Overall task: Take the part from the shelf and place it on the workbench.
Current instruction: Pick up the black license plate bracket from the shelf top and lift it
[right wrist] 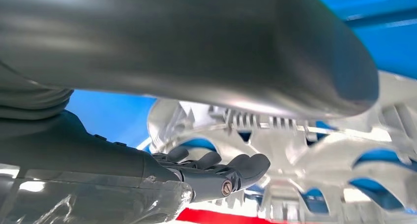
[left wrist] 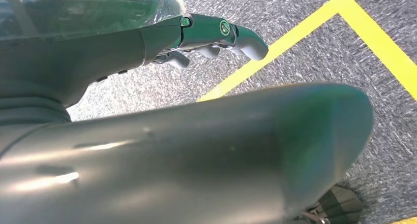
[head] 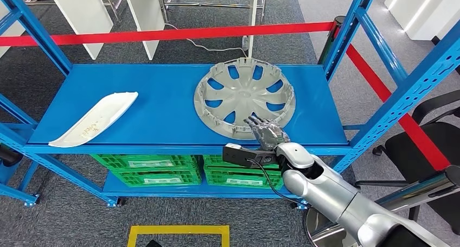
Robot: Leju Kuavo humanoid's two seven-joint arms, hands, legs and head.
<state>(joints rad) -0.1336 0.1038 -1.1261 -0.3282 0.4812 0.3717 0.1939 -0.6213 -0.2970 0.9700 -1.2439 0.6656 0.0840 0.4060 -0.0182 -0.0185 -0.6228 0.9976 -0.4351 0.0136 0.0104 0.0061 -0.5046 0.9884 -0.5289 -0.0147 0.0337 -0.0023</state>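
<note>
Head view: blue shelf (head: 163, 103), top deck. The part, a grey wheel cover (head: 245, 97), lies flat on the deck, toward the shelf's right end and close to its front edge. A white curved panel (head: 95, 119) lies on the same deck at the shelf's left end, well apart from the wheel cover. The right hand (head: 266, 130) reaches over the shelf's front edge, fingers extended and apart, fingertips over the near rim of the wheel cover; whether they touch it cannot be told here. Green crates (head: 190, 171) sit on the deck below. A red barrier tape (head: 179, 34) runs behind the shelf. Yellow floor marking (head: 179, 233) lies on the carpet in front of the shelf.

Left wrist view: the left hand (left wrist: 216, 37) hangs over grey carpet with a yellow line (left wrist: 275, 47) across it. Fingers are roughly straight, nothing held; hand empty and open.

Right wrist view: right hand fingers (right wrist: 216, 167) are spread, slightly curled, with nothing between them. The wheel cover (right wrist: 295, 150) is just beyond the fingertips, its spokes and openings showing the blue shelf deck (right wrist: 105, 115) through them. No grip on it.
</note>
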